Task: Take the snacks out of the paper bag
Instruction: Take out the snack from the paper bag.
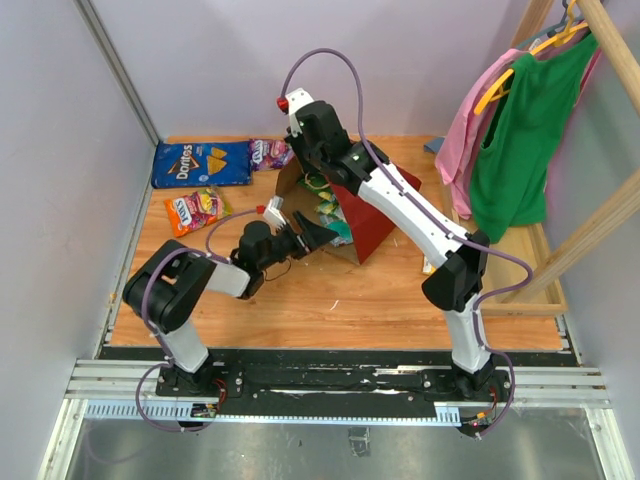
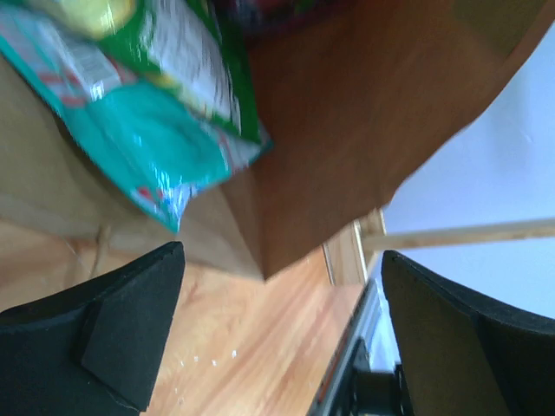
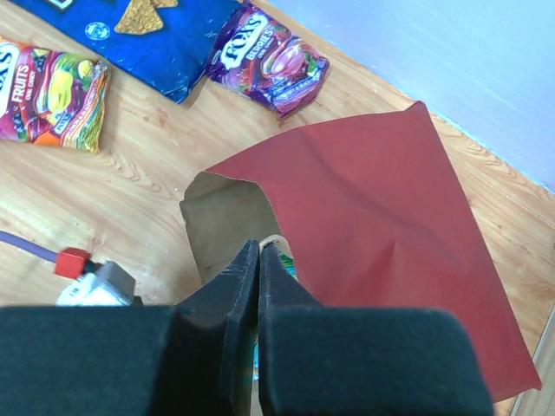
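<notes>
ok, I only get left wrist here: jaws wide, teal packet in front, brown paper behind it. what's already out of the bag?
Observer: Three packets lie on the table to the left of the paper bag: the blue Doritos bag, a purple Fox's bag and an orange-pink Fox's bag.
Operator: where's the right arm?
Observer: The right gripper is shut at the rim of the bag's mouth. I can't tell whether it pinches the paper.
Operator: bag upright?
Observer: No. It lies on its side, red face up, with its mouth toward the left arm.
</notes>
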You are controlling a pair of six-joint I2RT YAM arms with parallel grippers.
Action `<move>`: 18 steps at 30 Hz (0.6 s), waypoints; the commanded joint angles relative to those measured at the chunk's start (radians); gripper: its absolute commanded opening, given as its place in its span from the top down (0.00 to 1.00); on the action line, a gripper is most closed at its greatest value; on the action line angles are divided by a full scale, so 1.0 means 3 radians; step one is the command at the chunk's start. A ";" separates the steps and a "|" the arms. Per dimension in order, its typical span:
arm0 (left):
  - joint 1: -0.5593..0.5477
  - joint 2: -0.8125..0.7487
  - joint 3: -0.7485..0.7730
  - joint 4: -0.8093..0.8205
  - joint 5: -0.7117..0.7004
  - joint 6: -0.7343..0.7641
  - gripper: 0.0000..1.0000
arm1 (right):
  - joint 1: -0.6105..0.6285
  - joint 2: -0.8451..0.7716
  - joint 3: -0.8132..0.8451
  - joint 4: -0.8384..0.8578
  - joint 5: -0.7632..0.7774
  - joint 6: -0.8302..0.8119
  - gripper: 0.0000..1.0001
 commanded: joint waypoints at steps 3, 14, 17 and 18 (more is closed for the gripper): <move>0.0521 -0.0388 0.0364 -0.1335 -0.0267 0.0731 0.00 | -0.0135 -0.0010 0.0069 0.0200 0.0300 0.0133 0.99; 0.0785 0.0343 0.1109 -0.1657 -0.0029 0.1004 0.00 | -0.0258 -0.0257 -0.0311 0.0282 0.0581 0.0381 0.99; 0.0785 0.0457 0.1237 -0.1700 -0.0105 0.1042 0.00 | -0.0256 -0.0306 -0.0418 0.0325 0.0583 0.0383 0.99; 0.0785 0.0490 0.1291 -0.1736 -0.0127 0.1066 0.00 | -0.0255 -0.0357 -0.0449 0.0344 0.0588 0.0382 0.99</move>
